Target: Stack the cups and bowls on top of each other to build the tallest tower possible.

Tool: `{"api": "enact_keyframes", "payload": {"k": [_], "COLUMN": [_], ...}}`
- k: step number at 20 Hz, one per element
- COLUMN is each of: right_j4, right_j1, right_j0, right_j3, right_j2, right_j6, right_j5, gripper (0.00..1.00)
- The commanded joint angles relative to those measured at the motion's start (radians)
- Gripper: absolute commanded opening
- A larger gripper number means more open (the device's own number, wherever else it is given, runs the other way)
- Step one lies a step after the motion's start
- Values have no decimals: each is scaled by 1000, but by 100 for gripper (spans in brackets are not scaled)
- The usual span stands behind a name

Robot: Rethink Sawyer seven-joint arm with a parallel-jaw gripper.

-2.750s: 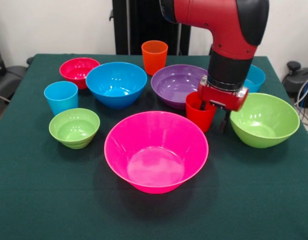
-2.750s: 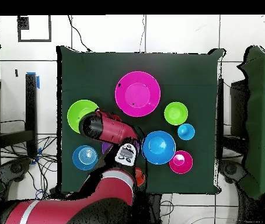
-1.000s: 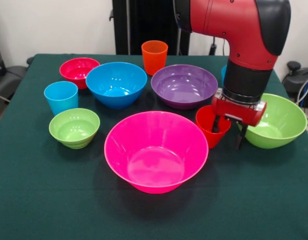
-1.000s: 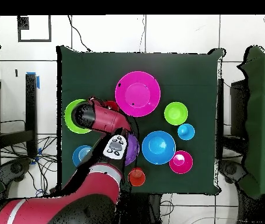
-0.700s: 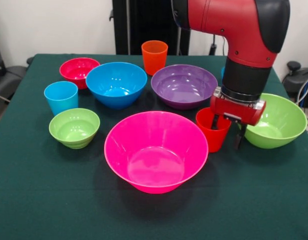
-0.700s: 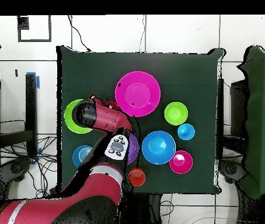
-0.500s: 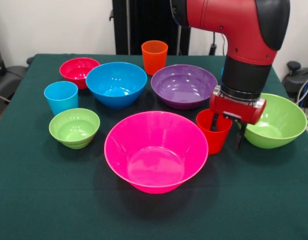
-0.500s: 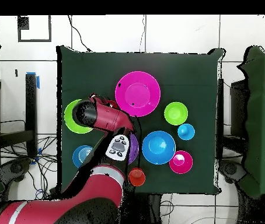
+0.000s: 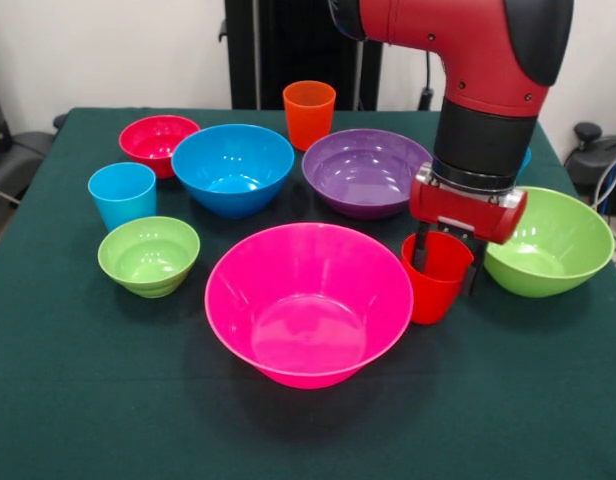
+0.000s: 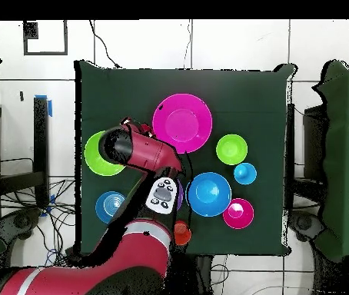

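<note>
Red cup (image 9: 435,277) has shifted right and forward, now beside the pink bowl's rim.
The arm (image 9: 483,95) hangs down at a slight tilt; the gripper (image 9: 443,265) pinches the cup's rim, one finger inside. The cup stands upright, mouth up, between pink bowl and green bowl (image 9: 548,240); the purple bowl (image 9: 366,170) lies behind.

A lab — taped tile floor (image 10: 231,46); loose cables (image 10: 24,215); cloth-covered table (image 9: 88,400).

green-clothed table (image 9: 68,380), bowls (image 9: 308,300), cups (image 9: 122,194)
</note>
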State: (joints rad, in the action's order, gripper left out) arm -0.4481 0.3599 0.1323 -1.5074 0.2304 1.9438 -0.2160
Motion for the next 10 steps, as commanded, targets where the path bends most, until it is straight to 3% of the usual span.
{"api": "enact_keyframes", "payload": {"k": [1, 10], "right_j4": [41, 46], "right_j1": [-17, -26], "right_j0": [-22, -28], "right_j3": [-19, -13], "right_j2": [-125, -129], "right_j6": [96, 91], "right_j5": [-60, -40], "gripper": [100, 100]}}
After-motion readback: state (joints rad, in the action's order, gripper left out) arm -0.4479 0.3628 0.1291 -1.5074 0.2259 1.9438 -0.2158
